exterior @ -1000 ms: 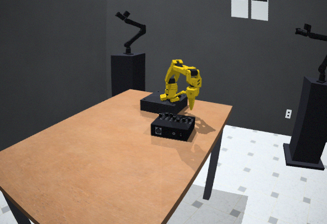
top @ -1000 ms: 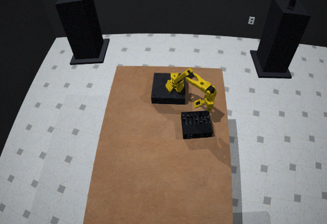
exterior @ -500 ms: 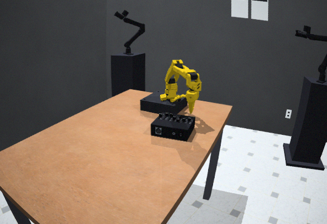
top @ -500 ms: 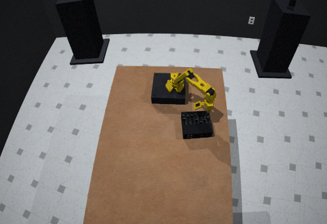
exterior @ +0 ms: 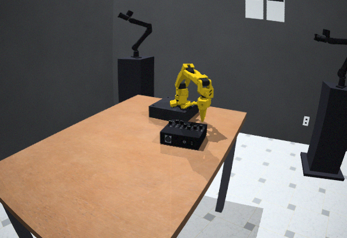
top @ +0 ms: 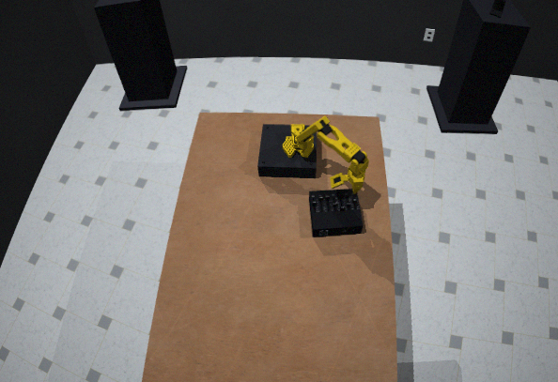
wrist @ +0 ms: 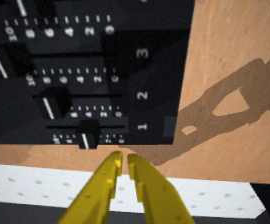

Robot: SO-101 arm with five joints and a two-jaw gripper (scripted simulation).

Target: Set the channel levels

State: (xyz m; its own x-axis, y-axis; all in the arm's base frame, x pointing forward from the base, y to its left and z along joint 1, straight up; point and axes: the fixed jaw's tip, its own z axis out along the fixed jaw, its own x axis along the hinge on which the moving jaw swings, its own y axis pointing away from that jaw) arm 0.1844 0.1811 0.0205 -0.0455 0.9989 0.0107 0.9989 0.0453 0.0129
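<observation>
The black lighting desk (top: 336,213) sits on the brown table, also seen in the exterior view (exterior: 183,134). In the wrist view its channel numbers 1, 2 and 3 show beside their scales. The channel 1 fader knob (wrist: 88,135) sits near level 5 on its scale. The channel 2 knob (wrist: 52,101) sits near level 8, and the channel 3 knob (wrist: 8,59) is past level 10. My yellow gripper (wrist: 123,161) is shut and empty, pointing down just off the desk's edge beside channel 1. It hangs at the desk's far right corner (top: 355,190). Channel 5 is out of the wrist view.
The arm's black base block (top: 287,150) stands behind the desk. The table's right edge is close to the desk. Two black pedestals (top: 139,43) (top: 478,62) with camera arms stand on the tiled floor beyond the table.
</observation>
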